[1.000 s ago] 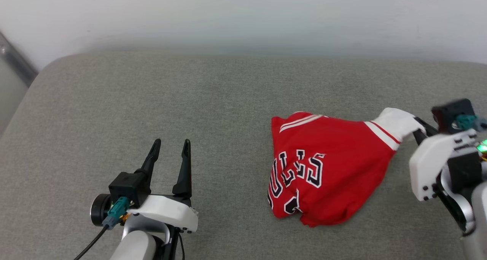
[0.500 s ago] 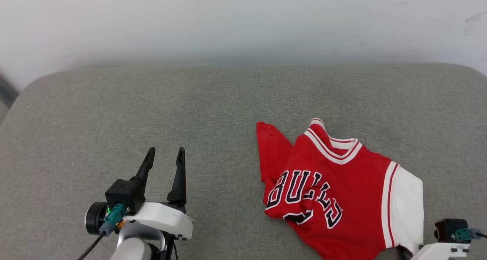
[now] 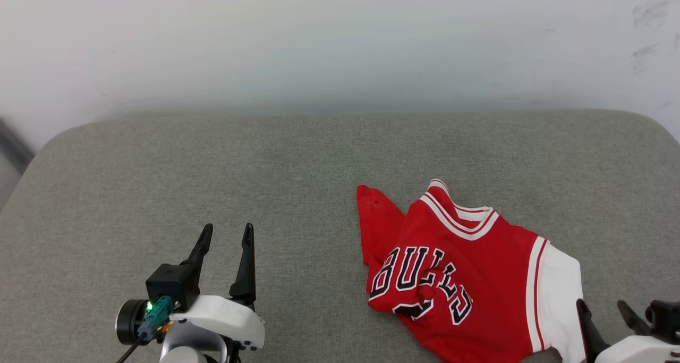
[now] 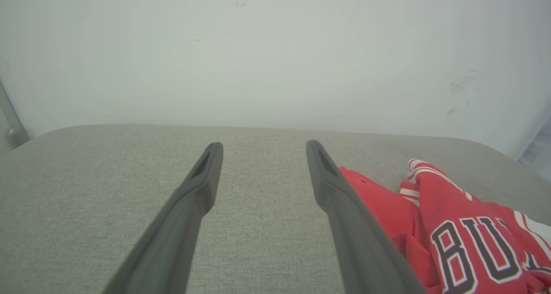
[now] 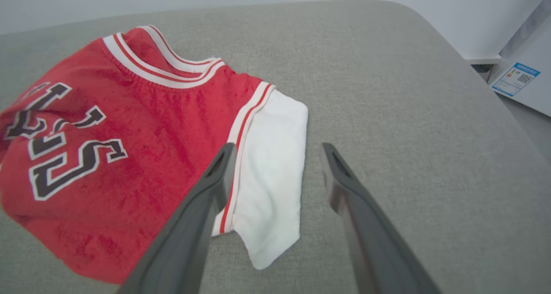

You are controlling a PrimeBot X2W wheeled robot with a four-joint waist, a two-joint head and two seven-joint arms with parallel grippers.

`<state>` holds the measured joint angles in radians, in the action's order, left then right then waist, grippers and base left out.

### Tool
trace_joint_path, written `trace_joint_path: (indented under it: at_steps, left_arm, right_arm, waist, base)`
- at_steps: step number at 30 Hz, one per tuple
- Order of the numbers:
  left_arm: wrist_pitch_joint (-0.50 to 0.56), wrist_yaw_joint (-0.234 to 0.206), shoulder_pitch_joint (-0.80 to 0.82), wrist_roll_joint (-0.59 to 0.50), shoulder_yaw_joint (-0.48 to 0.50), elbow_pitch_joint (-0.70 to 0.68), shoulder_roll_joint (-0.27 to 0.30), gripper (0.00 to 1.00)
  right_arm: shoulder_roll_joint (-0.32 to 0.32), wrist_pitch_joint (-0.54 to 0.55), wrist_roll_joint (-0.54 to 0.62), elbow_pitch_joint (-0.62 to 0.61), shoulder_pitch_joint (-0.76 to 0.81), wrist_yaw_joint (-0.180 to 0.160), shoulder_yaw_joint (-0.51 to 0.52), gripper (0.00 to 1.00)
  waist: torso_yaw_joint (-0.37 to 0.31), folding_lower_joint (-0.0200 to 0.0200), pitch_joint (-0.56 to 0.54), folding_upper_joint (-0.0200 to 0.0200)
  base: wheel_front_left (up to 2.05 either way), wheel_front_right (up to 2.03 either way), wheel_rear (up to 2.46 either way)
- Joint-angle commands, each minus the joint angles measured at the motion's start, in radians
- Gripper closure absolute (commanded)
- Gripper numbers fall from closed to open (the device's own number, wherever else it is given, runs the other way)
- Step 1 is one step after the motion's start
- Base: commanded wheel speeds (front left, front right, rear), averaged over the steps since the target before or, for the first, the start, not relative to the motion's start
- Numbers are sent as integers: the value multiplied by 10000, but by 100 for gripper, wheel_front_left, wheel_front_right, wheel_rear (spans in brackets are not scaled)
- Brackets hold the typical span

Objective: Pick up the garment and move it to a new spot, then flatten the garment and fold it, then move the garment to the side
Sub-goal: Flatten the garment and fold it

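The garment, a red jersey with a white sleeve and black "BULLS" lettering, lies crumpled on the grey cushion, front up, at the right. Its white sleeve points toward my right gripper, which stands open just beside the sleeve with nothing between its fingers. In the right wrist view the gripper hovers over the sleeve's edge, apart from it. My left gripper is open at the lower left, well away from the garment, which shows to its right.
A white wall runs behind the cushion. The cushion's rounded right corner drops to a floor with a white box bearing a blue label. Bare cushion stretches left of the garment.
My right gripper has let go of the white sleeve and opened, drawing back toward the lower right. The garment is now more spread out on the cushion. The head camera also shifted.
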<state>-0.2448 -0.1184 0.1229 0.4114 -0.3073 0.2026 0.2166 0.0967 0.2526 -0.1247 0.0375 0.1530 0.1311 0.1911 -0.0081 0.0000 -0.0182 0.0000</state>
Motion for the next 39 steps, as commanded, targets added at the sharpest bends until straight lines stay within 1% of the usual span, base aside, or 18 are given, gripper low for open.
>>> trace_joint_path:
  at_steps: [1,6,9,12,15,17,23,26,29,33,36,39]
  left_arm:
    - [27,-59,-126,55,14,-33,48,0]
    - [106,-99,-149,20,-47,-106,113,0]
    - [177,-114,-143,-13,-112,-147,129,0]
    - [305,-120,-77,-18,-223,-175,106,0]
    - [598,128,329,-64,-495,-237,102,0]
    - [956,436,704,-56,-788,-229,42,0]
    - [2639,1378,2381,109,-1614,68,-180,0]
    - [3701,1856,3199,254,-2050,428,-241,0]
    - [4804,2214,3870,521,-2527,833,-213,0]
    - [6144,2448,4496,1076,-3298,1191,-81,0]
    - [6981,2486,4758,1692,-4017,1173,114,0]
    - [7736,2492,4957,2341,-4746,1074,479,0]
  right_arm:
    - [-135,-182,8,-286,127,-7,15,0]
    - [-352,-1236,47,-1058,-170,-7,-152,0]
    - [-414,-1793,131,-1194,-351,-7,-406,0]
    - [-446,-2060,99,-1234,-480,-8,-599,0]
    - [-464,-2110,67,-1343,-611,-7,-682,0]
    - [-469,-2091,33,-1464,-715,-7,-757,0]
    - [-472,-2132,-265,-1744,-1294,-7,-1048,0]
    - [-471,-2168,-310,-1726,-1599,-7,-1162,0]
    - [-469,-2201,-357,-1614,-1826,-7,-1241,0]
    - [-471,-2378,-380,-1424,-2063,-7,-1314,0]
    - [-471,-2515,-479,-1255,-2188,-7,-1368,0]
    - [-472,-2654,-502,-1081,-2221,-7,-1431,0]
  waist:
    - [-8,0,-43,0]
    - [25,0,-108,0]
    - [80,0,-106,0]
    - [145,0,-72,0]
    - [185,0,57,0]
    - [161,0,210,0]
    - [-261,0,1252,0]
    - [-550,0,1749,0]
    - [-859,0,2145,0]
    - [-1219,0,2488,0]
    - [-1444,0,2658,0]
    - [-1605,0,2756,0]
  base:
    - [0,0,0]
    - [0,0,0]
    - [0,0,0]
    - [0,0,0]
    - [0,0,0]
    - [0,0,0]
    - [0,0,0]
    - [0,0,0]
    - [0,0,0]
    - [0,0,0]
    - [0,0,0]
    - [0,0,0]
